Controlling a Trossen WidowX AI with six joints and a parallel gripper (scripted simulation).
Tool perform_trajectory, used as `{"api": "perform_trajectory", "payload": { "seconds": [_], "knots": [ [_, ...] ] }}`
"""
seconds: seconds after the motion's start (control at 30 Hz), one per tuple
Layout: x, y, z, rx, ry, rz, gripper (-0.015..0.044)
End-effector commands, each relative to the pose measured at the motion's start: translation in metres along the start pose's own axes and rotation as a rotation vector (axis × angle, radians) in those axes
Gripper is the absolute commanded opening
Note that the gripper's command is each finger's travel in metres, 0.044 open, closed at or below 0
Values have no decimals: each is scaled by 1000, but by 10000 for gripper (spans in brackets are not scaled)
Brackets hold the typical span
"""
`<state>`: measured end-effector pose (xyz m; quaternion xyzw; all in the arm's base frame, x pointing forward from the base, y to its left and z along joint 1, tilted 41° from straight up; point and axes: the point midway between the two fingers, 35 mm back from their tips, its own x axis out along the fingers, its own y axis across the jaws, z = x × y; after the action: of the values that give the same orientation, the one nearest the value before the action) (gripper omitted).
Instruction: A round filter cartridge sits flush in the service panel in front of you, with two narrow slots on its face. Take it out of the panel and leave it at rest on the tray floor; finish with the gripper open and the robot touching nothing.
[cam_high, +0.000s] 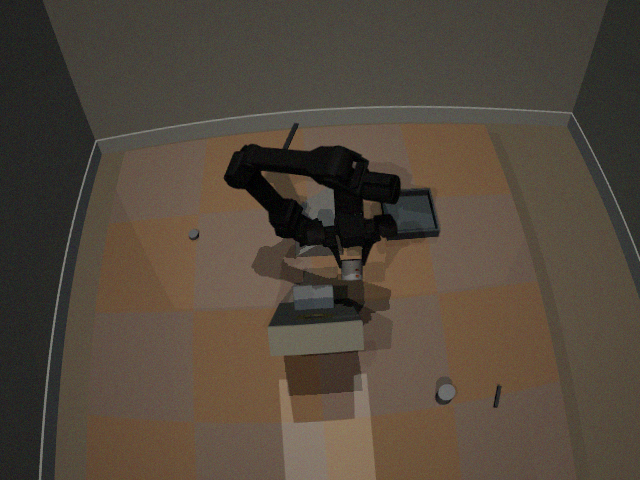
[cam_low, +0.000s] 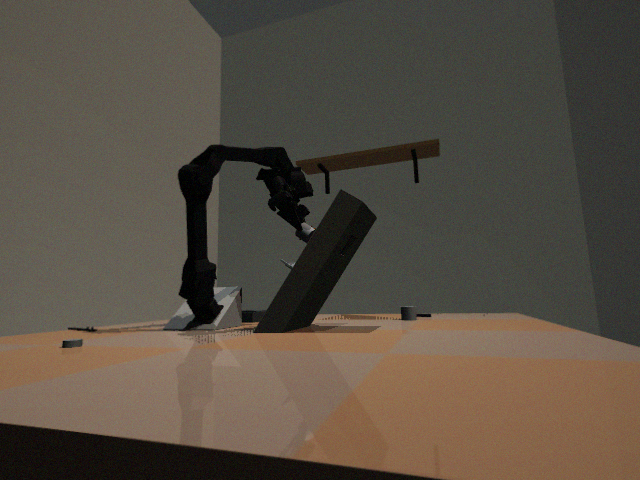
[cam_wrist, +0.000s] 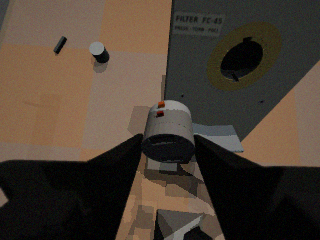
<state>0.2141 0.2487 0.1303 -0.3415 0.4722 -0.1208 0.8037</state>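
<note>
The filter cartridge (cam_high: 351, 269) (cam_low: 306, 231) (cam_wrist: 169, 126) is a light grey cylinder with two small orange-red marks. My gripper (cam_high: 352, 262) (cam_low: 303, 230) (cam_wrist: 167, 138) is shut on it, one finger on each side, and holds it in the air beside the tilted service panel (cam_high: 316, 338) (cam_low: 312, 276) (cam_wrist: 200, 65). The dark round hole (cam_wrist: 242, 59) in the panel, ringed in dull yellow, is empty. The tray (cam_high: 413, 212) is a shallow dark blue-grey box behind the gripper on the right in the top view; the arm covers its left edge.
A pale ledge (cam_high: 313, 297) (cam_wrist: 217, 137) sticks out from the panel's face. A grey-white wedge (cam_low: 227, 307) stands by the arm's base. A grey cylinder (cam_high: 446, 391) (cam_low: 408, 312) (cam_wrist: 99, 51), a dark bar (cam_high: 497, 396) (cam_wrist: 60, 45) and a small disc (cam_high: 193, 234) (cam_low: 72, 343) lie farther off.
</note>
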Motion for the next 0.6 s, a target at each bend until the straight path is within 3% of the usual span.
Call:
{"api": "perform_trajectory", "payload": {
  "seconds": [0.0,0.57],
  "knots": [
    [-7,19,-7,-93,9,63,0],
    [-50,134,-73,-747,9,449,0]
  ]
}}
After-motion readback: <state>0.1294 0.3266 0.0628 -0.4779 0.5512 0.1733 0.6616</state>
